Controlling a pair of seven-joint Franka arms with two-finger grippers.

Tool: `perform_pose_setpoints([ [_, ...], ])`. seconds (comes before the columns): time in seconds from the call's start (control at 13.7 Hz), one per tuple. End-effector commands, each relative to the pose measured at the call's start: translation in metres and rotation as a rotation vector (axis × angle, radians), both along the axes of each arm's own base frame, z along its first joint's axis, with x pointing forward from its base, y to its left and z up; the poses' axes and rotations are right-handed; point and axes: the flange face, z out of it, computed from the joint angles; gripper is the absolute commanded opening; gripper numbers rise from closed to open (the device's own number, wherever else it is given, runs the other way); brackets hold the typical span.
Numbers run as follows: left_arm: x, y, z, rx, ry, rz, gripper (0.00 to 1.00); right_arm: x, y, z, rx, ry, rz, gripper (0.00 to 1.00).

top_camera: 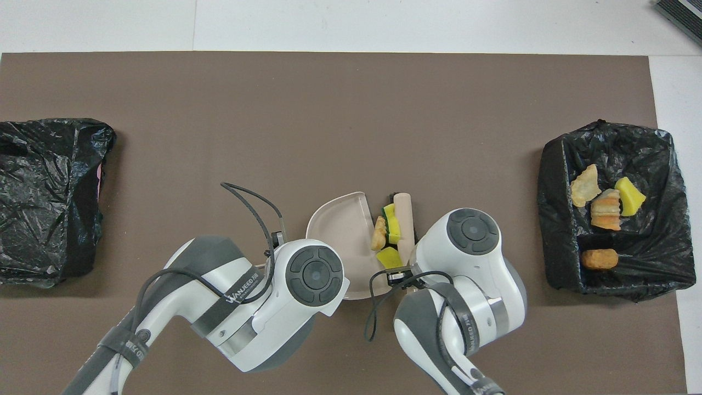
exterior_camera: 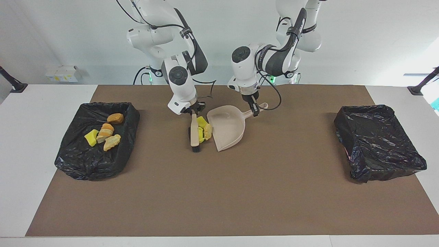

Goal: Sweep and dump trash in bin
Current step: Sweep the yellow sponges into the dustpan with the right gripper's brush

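My right gripper (exterior_camera: pixel 192 112) is shut on the top of the beige brush (exterior_camera: pixel 194 133) (top_camera: pixel 405 214), whose black bristles rest on the brown mat. Three trash pieces (exterior_camera: pixel 204 131) (top_camera: pixel 385 236), two yellow and one tan, are squeezed between the brush and the open mouth of the beige dustpan (exterior_camera: pixel 229 128) (top_camera: pixel 337 222). The tan piece lies on the pan's lip. My left gripper (exterior_camera: pixel 254 112) is shut on the dustpan's handle and keeps the pan tilted down on the mat. In the overhead view both grippers are hidden under their wrists.
A black-lined bin (exterior_camera: pixel 79 161) (top_camera: pixel 609 140) at the right arm's end of the table holds several more yellow and tan pieces (exterior_camera: pixel 103 134). A second black-lined bin (exterior_camera: pixel 377 144) (top_camera: pixel 44 186) sits at the left arm's end.
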Motion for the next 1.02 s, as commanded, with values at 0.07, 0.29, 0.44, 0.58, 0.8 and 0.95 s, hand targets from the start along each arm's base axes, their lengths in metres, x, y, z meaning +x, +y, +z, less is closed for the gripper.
perform_pose_setpoints([
  [0.07, -0.003, 0.009, -0.003, -0.013, -0.019, -0.024, 0.0, -0.001, 0.053, 0.005, 0.093, 0.028, 0.005, 0.0],
  [0.29, -0.002, 0.008, -0.005, -0.031, -0.03, -0.03, 0.0, 0.004, 0.063, 0.028, 0.139, 0.061, -0.007, 0.0],
  [0.44, 0.006, 0.016, -0.007, -0.033, -0.031, -0.012, 0.0, 0.003, 0.054, 0.052, 0.136, 0.09, 0.012, 0.0],
  [0.58, 0.006, 0.016, -0.007, -0.032, -0.03, -0.012, 0.0, 0.003, 0.037, 0.072, 0.122, 0.107, 0.009, 0.0],
  [0.8, 0.006, 0.016, -0.008, -0.032, -0.029, -0.012, 0.0, 0.002, 0.013, 0.105, 0.074, 0.107, 0.032, 0.0],
  [0.95, 0.007, 0.016, -0.007, -0.035, -0.032, -0.011, 0.0, 0.0, 0.007, 0.122, 0.033, 0.119, 0.059, 0.0],
])
